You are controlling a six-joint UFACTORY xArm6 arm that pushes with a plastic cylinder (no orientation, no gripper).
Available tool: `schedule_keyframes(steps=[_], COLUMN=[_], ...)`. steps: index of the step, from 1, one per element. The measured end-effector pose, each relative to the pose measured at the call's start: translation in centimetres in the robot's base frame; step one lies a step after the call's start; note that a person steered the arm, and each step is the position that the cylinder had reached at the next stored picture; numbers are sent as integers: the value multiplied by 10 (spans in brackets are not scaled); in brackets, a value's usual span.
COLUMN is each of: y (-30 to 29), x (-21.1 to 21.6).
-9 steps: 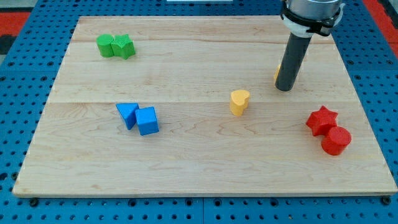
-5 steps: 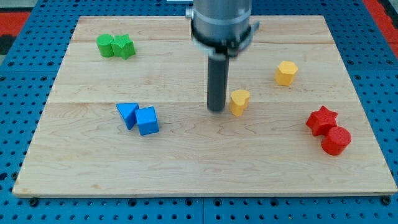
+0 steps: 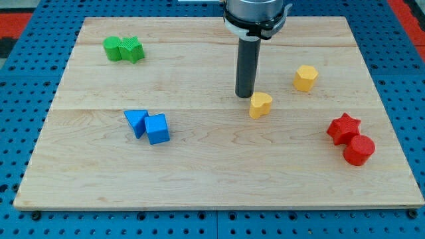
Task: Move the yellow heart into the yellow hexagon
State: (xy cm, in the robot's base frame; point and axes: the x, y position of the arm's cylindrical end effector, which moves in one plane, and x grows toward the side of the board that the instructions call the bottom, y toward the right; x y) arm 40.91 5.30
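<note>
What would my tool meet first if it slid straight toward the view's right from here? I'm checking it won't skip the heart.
Your tip sits just upper-left of the yellow heart. Sliding straight right, it would probably clip the heart's upper edge first; the yellow hexagon lies farther right and higher.

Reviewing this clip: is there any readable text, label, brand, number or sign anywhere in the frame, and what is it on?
None: no word, number, brand or sign can be read anywhere in the camera view.
The wooden board, the yellow heart, the yellow hexagon and my tip carry no markings.
</note>
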Motion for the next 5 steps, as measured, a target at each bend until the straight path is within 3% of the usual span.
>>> schedule_keyframes(steps=[1, 2, 3, 4, 5], y=[-1, -34, -19, 34, 46], x=[0, 46, 97, 69, 56])
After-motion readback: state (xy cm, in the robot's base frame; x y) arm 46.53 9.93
